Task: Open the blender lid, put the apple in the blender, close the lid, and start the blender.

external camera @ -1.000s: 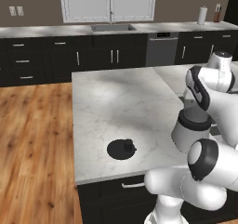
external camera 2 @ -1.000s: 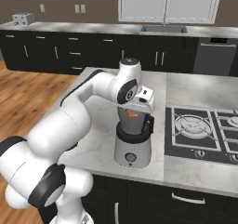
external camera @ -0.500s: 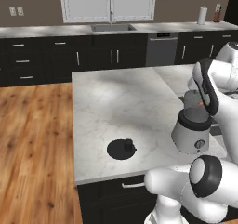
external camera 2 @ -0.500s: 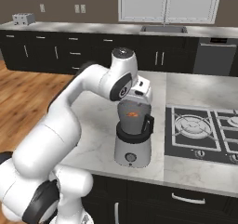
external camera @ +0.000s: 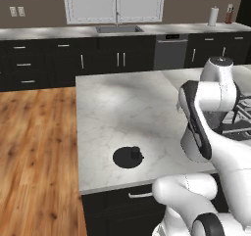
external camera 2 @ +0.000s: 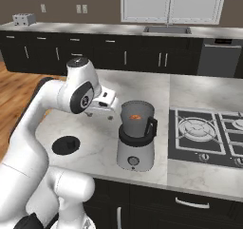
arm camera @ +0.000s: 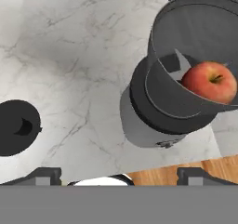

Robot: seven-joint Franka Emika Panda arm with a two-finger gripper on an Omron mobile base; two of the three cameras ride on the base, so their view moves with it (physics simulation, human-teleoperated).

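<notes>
Apple [arm camera: 209,82] inside lidless blender [external camera 2: 135,137]

Blender [external camera 2: 135,142] upright near worktop's [external camera 2: 85,133] front edge, jar open, grey base, handle toward stove side. Red apple [arm camera: 209,82] inside jar. Black lid [external camera 2: 66,145] flat on worktop, knob up, well apart, front corner.

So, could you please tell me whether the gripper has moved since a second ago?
Yes. In the right base view the gripper has swung left, off the blender jar toward the blender lid.
</notes>
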